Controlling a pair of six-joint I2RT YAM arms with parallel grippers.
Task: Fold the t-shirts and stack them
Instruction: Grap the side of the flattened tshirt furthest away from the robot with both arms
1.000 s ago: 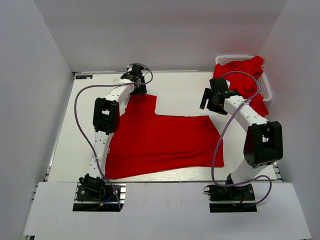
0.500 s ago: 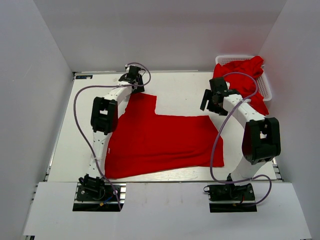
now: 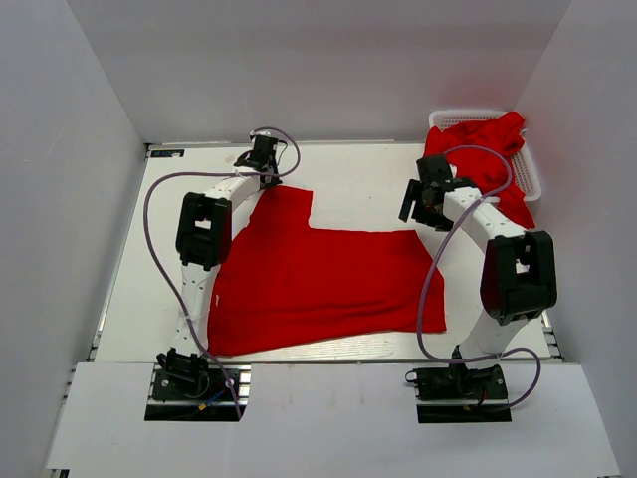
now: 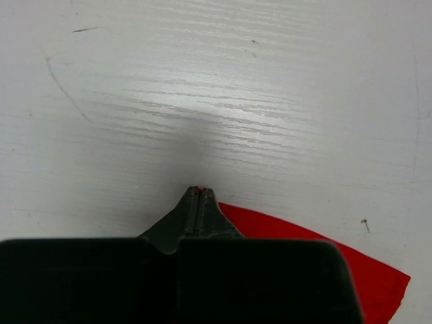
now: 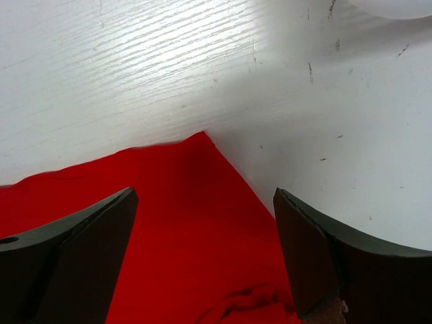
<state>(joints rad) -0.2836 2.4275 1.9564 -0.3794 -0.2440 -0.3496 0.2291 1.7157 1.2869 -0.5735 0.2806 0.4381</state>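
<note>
Left gripper (image 3: 261, 159), from above, sits at the far left corner of the plain bright red cloth t-shirt (image 3: 318, 279) spread on the white desk (image 3: 358, 179). Left wrist: jaws pinch only a red sliver, which may slip. Right wrist: right gripper (image 5: 202, 196) gapes over the opposite corner.

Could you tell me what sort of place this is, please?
Probably a robotics test cell: a left arm and right arm mounted at a white table, plain white walls around it, a red t-shirt laid out flat.
</note>
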